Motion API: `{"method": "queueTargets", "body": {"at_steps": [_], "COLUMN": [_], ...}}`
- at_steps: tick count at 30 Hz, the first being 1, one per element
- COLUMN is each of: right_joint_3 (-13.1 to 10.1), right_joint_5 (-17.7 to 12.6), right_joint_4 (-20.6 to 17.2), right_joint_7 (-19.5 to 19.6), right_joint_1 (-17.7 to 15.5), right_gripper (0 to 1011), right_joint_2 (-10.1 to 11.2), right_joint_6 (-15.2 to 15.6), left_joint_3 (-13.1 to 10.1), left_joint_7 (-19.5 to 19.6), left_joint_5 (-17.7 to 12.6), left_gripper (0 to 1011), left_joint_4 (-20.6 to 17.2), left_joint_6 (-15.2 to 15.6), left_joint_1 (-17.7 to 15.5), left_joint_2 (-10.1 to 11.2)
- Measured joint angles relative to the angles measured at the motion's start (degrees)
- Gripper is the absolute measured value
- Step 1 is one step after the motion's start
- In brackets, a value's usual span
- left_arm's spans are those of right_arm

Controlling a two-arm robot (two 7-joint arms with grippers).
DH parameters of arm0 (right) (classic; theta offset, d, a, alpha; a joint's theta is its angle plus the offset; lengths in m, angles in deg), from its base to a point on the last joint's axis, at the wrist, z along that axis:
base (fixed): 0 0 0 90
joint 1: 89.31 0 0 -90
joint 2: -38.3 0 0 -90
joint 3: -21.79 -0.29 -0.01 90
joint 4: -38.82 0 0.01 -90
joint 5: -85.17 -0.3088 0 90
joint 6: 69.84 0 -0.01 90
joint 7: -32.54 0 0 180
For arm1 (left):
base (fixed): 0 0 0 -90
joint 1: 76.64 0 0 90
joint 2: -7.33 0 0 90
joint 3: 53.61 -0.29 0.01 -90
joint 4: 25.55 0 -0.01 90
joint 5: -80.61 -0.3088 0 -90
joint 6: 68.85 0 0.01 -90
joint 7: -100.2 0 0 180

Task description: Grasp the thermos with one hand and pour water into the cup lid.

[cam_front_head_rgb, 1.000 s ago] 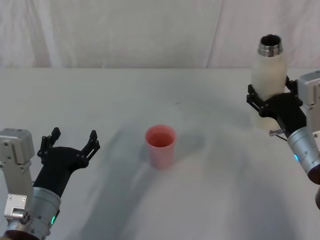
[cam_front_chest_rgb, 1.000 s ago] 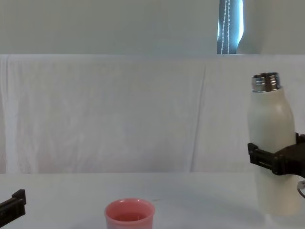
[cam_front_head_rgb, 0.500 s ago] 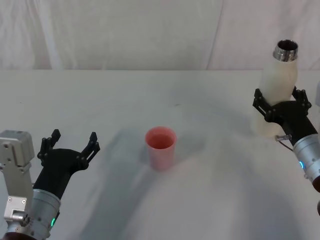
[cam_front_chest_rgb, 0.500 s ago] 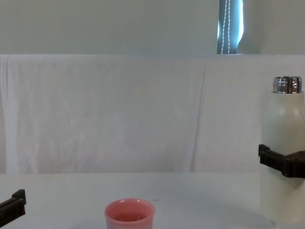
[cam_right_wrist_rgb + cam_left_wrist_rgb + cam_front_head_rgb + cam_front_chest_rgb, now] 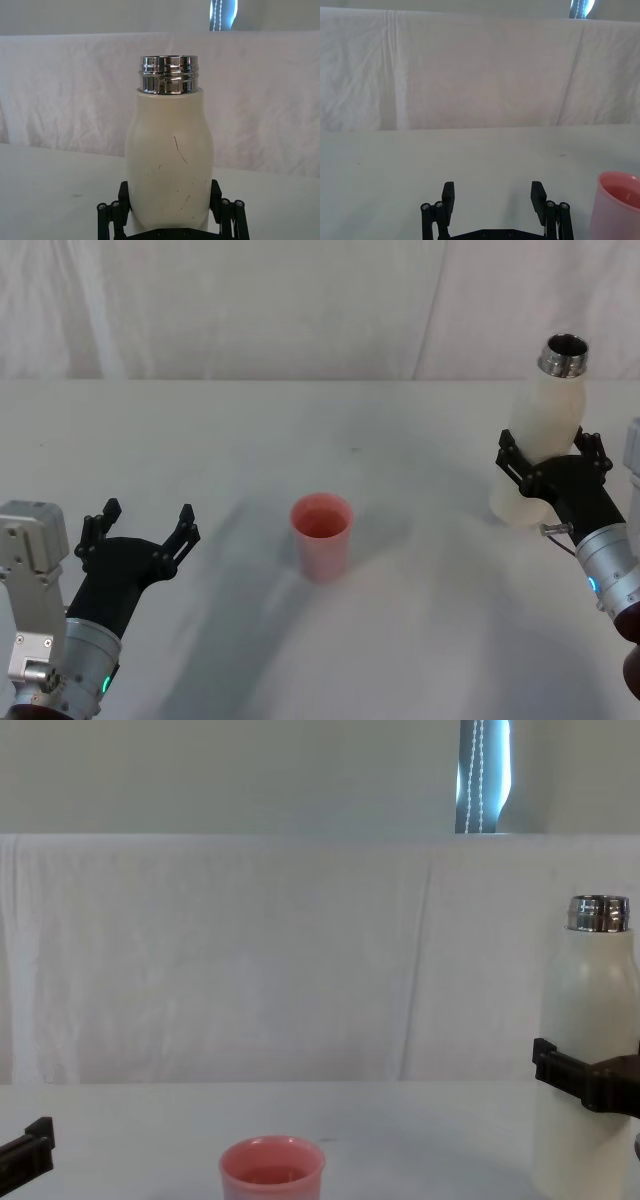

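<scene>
The cream-white thermos [image 5: 541,425] with its open steel neck stands upright at the table's right side, base low near the tabletop. My right gripper [image 5: 548,456] is shut on its lower body, one black finger on each side. The right wrist view has the thermos [image 5: 169,160] between the fingers [image 5: 116,210], and the chest view has the thermos [image 5: 590,1020] with a finger [image 5: 557,1072] across it. The pink cup lid [image 5: 321,533] stands upright mid-table. My left gripper [image 5: 140,527] rests open at the near left, apart from the cup.
The table [image 5: 320,420] has a smooth white top, and a white draped backdrop [image 5: 250,300] closes off its far edge. Bare tabletop lies between the cup lid and the thermos.
The right gripper has carried the thermos to the right and lower, then slightly back left. The left gripper and the cup lid have not moved.
</scene>
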State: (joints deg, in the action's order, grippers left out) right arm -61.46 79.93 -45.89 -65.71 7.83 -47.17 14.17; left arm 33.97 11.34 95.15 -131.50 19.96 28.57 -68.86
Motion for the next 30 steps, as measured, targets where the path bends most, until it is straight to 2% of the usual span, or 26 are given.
{"method": "queueTargets", "body": {"at_steps": [18, 30], "right_joint_3": [0.75, 0.78], "right_joint_5": [0.67, 0.95], "right_joint_4": [1.29, 1.84], "right_joint_7": [0.50, 0.66], "right_joint_1": [-0.60, -0.33], "right_gripper": [951, 951], "right_joint_2": [0.07, -0.02], "right_joint_6": [-2.04, -2.15], "left_joint_3": [0.00, 0.00], "left_joint_7": [0.00, 0.00], "left_joint_5": [0.00, 0.00], "left_gripper": [1001, 1001], "left_joint_4": [0.00, 0.00], "left_joint_6": [0.00, 0.00], "left_joint_1": [0.00, 0.00], "left_joint_2": [0.00, 0.00]}}
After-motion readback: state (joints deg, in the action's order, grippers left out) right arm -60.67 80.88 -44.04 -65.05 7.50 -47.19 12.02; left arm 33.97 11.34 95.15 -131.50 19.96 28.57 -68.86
